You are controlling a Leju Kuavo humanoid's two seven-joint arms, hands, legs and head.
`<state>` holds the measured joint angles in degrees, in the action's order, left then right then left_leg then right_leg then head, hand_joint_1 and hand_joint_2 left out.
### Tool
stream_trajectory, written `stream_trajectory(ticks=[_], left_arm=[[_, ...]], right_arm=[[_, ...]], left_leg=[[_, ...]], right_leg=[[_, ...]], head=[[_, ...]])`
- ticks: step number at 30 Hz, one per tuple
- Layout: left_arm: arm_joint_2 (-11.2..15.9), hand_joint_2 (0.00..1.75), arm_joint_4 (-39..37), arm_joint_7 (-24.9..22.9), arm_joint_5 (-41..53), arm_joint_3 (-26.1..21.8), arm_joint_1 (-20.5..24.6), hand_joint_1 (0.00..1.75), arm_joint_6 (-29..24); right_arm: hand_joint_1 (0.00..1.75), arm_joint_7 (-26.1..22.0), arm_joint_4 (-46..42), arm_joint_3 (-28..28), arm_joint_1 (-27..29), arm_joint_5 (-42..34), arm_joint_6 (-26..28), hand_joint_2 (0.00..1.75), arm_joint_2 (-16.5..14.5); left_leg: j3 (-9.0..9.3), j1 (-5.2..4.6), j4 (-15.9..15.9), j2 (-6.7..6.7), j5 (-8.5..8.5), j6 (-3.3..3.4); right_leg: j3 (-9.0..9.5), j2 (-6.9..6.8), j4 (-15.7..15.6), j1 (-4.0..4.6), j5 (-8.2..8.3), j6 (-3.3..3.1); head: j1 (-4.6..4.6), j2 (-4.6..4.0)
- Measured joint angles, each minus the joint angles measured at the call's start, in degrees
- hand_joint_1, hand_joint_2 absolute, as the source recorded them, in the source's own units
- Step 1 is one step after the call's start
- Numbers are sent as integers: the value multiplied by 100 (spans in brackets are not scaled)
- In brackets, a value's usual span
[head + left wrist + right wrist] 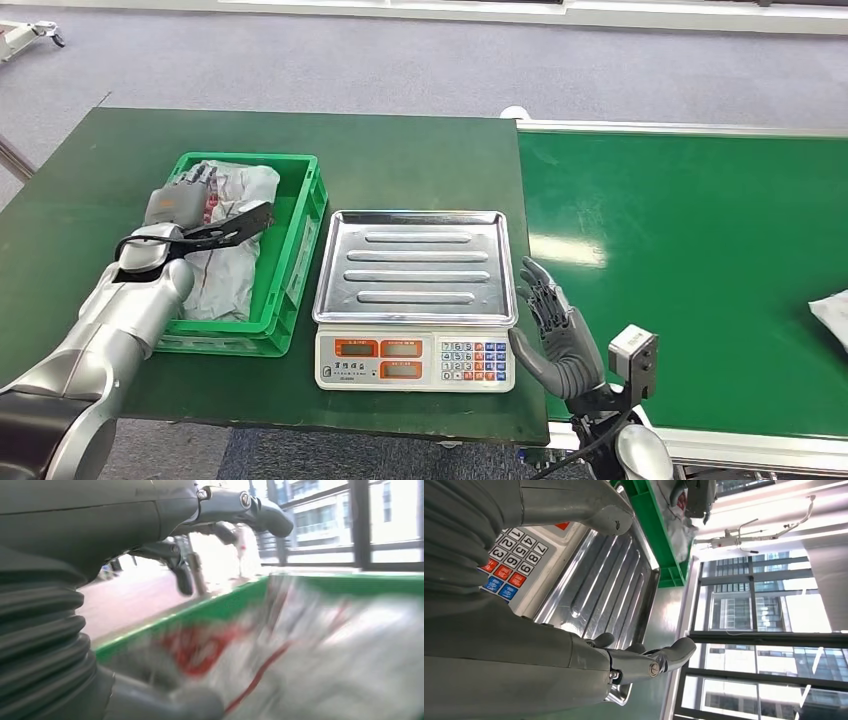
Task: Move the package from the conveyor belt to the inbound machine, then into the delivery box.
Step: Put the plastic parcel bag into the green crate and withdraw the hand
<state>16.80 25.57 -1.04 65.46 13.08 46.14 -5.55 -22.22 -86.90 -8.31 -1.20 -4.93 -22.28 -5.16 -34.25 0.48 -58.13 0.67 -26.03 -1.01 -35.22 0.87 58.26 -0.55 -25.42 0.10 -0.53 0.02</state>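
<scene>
Grey package in crate; wrist blurs it.

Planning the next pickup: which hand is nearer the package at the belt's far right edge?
Right. The right hand hovers open between scale and belt, well short of that package. The left hand is over the green crate.

Grey floor, tall bright windows

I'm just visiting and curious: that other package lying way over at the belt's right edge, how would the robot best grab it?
Probably from above with the right hand, which is open beside the scale. The package looks like a soft bag lying flat on the conveyor belt, so pinching its crumpled near edge seems likeliest. Most of it is cut off.
</scene>
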Motion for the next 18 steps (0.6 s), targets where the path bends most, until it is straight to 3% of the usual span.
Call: stream_trajectory(ticks=[6,9,12,15,18], left_arm=[[-154,175,197,424,-232,-402,-51,0,-31],[-321,175,433,677,-874,-717,-114,0,-14],[-565,175,887,1268,-2178,-1145,-296,0,325],[-935,175,1790,1903,-4326,-1512,-770,0,1148],[-1276,175,2694,1925,-5558,-1558,-1314,0,1362]], right_arm=[[0,12,3,0,-6,378,417,175,0],[0,77,44,0,-70,644,750,175,0],[0,154,165,-12,-270,901,1203,175,0],[0,299,407,-121,-621,1099,1788,175,-3],[0,360,683,-319,-997,1127,2084,175,-23]], left_leg=[[-2,-1,0,1,0,0],[-2,-1,-1,1,0,0],[-1,-2,-1,0,0,0],[1,-7,-1,-9,0,1],[0,-8,-2,-10,0,1]], right_leg=[[0,-1,0,-1,0,0],[0,-1,0,-1,1,1],[0,0,0,-3,3,1],[0,5,0,-8,4,2],[-1,7,0,-9,4,3]], head=[[0,0],[-1,0],[0,0],[1,0],[2,0]])
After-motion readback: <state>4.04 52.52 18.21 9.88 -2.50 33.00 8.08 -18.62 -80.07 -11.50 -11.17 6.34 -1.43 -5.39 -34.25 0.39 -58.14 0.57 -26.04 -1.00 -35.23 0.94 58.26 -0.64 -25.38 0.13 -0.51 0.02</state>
